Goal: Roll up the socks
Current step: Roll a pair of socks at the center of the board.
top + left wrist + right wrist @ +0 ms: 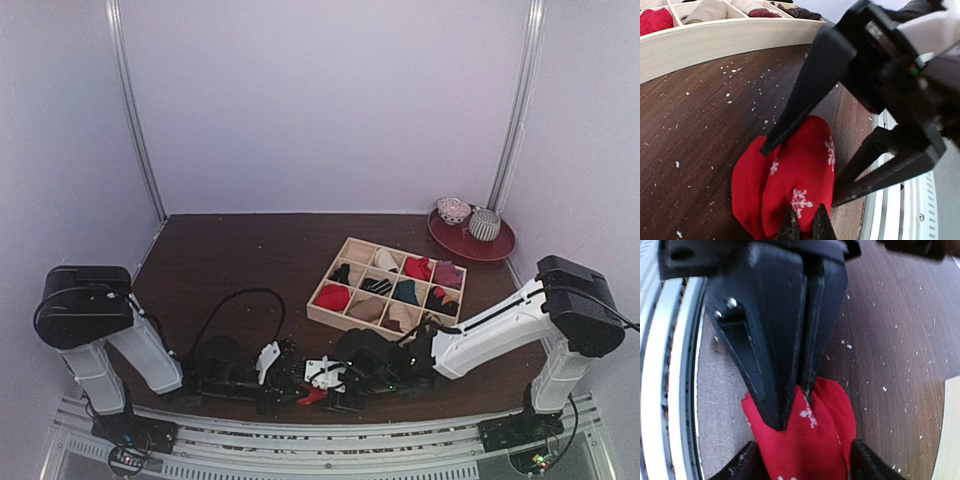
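Observation:
The socks (800, 175) show as red fabric with white snowflakes, bunched in two lobes on the dark table by its front edge (313, 396). My left gripper (806, 227) is shut, its tips pinching one end of the red fabric; in the right wrist view it is the black wedge (785, 365) pressing down onto the socks (815, 445). My right gripper (802, 466) is open, one finger on each side of the bundle. Its fingers (805, 85) cross the left wrist view. Both grippers meet over the socks, left (290, 378) and right (320, 383).
A wooden divided box (330, 318) holding several rolled socks stands just behind the grippers, its wall (715, 42) close by. A red plate (495, 250) with two grey-white round items sits at the back right. The metal rail (300, 435) runs along the table's front edge.

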Robot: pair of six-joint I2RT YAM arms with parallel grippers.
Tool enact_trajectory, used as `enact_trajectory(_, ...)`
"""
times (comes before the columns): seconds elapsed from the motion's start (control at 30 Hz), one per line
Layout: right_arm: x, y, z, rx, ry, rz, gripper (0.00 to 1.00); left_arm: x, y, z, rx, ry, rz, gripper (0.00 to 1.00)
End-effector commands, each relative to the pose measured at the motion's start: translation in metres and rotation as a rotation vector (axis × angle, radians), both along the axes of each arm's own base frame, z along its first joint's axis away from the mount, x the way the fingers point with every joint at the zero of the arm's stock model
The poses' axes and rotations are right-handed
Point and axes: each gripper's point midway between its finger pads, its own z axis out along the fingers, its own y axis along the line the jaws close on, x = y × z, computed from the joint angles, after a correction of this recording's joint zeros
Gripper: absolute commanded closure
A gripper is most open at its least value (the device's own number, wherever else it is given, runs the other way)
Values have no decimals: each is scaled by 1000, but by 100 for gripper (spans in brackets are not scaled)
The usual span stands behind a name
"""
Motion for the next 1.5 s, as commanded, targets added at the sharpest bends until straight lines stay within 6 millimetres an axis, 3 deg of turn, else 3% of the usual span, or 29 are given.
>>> enact_trajectory(0.0,8,-2,-13,-51,-23,-37,45,-25,45,-70,277,160,-5,100)
enact_trajectory(0.07,6,-4,-21,-76,15,-33,55,-24,44,-64,253,145,-7,98)
enact_trajectory(0.13,4,-6,-28,-108,77,-27,61,-20,43,-55,228,105,1,75)
enact_trajectory(0.3,1,-17,-35,-163,235,-51,64,0,38,-16,161,-143,3,51)
enact_trajectory(0.43,-4,-25,-43,-227,312,-62,64,18,28,18,124,-350,4,48)
enact_trajectory(0.57,-6,-31,-52,-280,345,-83,65,29,14,38,102,-464,-2,47)
enact_trajectory(0.67,-10,-33,-58,-309,377,-89,64,31,4,37,99,-475,-21,46)
enact_trajectory(0.8,-14,-36,-63,-337,410,-91,65,28,-3,21,112,-436,-50,42)
enact_trajectory(0.87,-15,-39,-65,-346,417,-96,65,24,-3,13,111,-406,-64,43)
enact_trajectory(0.97,-15,-40,-65,-348,422,-105,64,18,-3,-1,129,-347,-84,56)
enact_trajectory(1.1,-12,-38,-62,-337,428,-112,61,12,3,-22,180,-266,-91,91)
enact_trajectory(1.17,-7,-37,-59,-327,409,-127,53,11,7,-31,212,-232,-82,100)
enact_trajectory(1.3,12,-29,-40,-256,369,-170,37,7,19,-46,267,-170,-64,100)
enact_trajectory(1.47,38,-17,7,-101,310,-183,24,0,32,-55,282,-131,-54,100)
